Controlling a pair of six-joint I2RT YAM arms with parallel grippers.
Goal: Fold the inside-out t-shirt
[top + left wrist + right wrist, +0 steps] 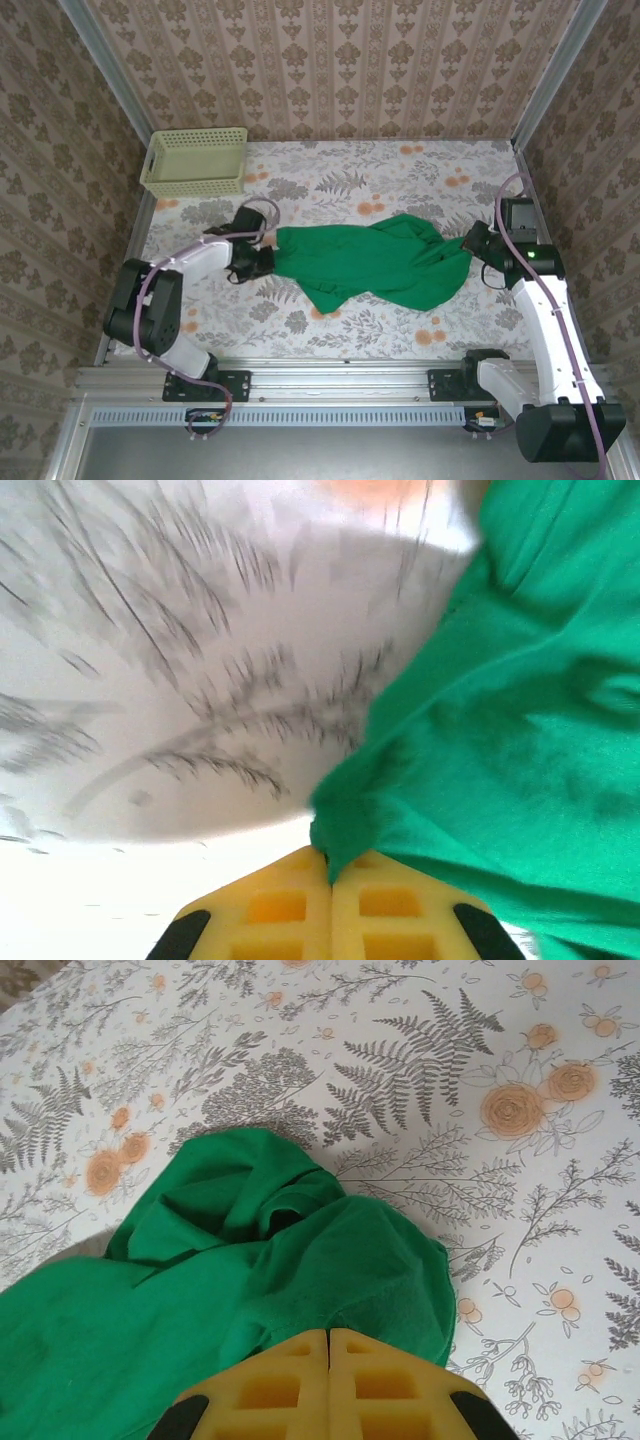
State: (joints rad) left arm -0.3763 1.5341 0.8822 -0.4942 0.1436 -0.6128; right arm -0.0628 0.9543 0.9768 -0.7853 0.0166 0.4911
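Top external view: the inside-out t-shirt [370, 262] lies bunched and drawn sideways across the middle of the floral table [400, 340]. At its 9 o'clock end the left gripper [262, 262] is pinched tight on a fold of cloth. At 3 o'clock the right gripper [472, 250] is closed on the opposite end. A basket [195, 160] sits at 10 o'clock, well apart.

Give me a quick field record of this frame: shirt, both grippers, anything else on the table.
t-shirt: green, crumpled, lying mid-table between the arms, not folded yet
left gripper: shut, pinching the t-shirt's left end
right gripper: shut at the t-shirt's right end, seems to pinch the cloth
basket: pale yellow-green, far left corner, apart from the t-shirt
table: covered in a floral print
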